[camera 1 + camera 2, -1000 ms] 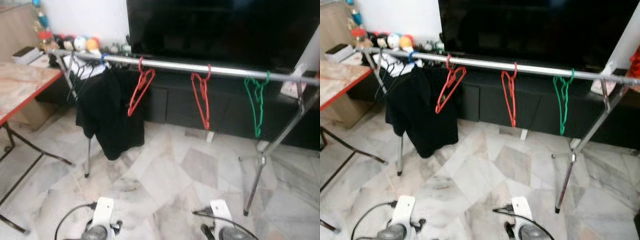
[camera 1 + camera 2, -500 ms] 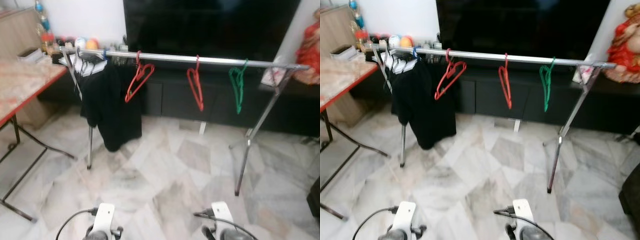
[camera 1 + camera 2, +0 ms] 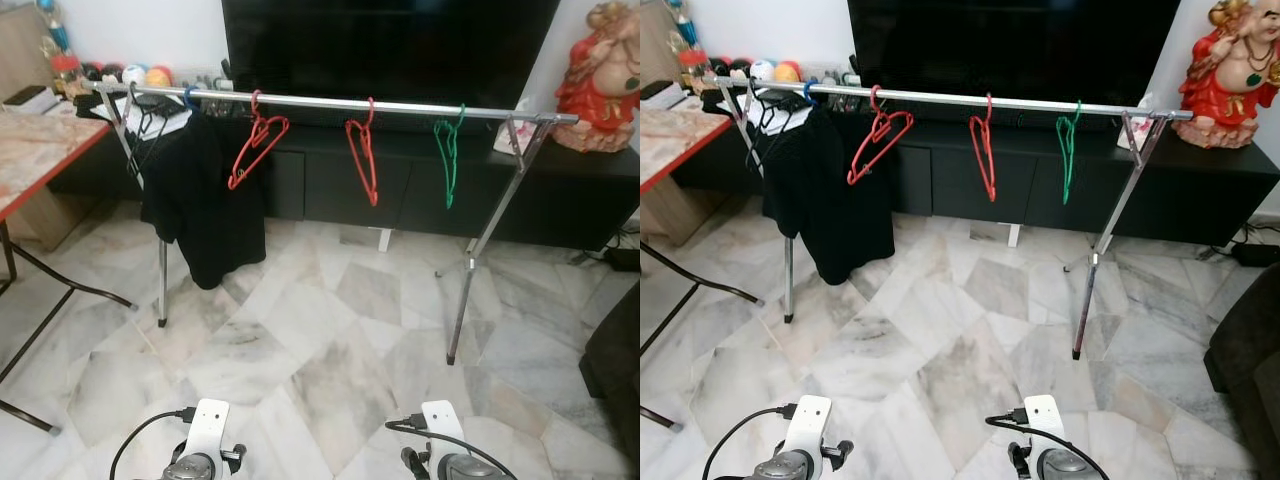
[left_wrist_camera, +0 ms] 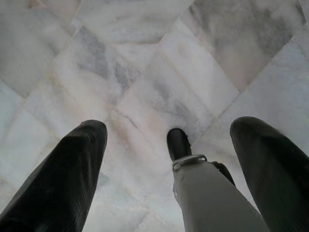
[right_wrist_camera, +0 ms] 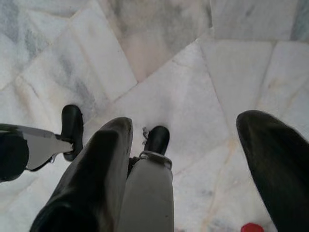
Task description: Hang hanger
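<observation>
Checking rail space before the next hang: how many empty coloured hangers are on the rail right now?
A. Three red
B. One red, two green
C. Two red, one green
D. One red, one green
C: two red hangers and one green hanger hang from the rail.

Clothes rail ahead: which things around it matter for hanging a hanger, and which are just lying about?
Job:
- long silver metal clothes rail
- two red plastic hangers on it
- green plastic hanger on it
- left hand and right hand, both open, pointing at the floor

Lying about:
- black garment on the rail
- large black television
- red figurine
- marble-topped table
</observation>
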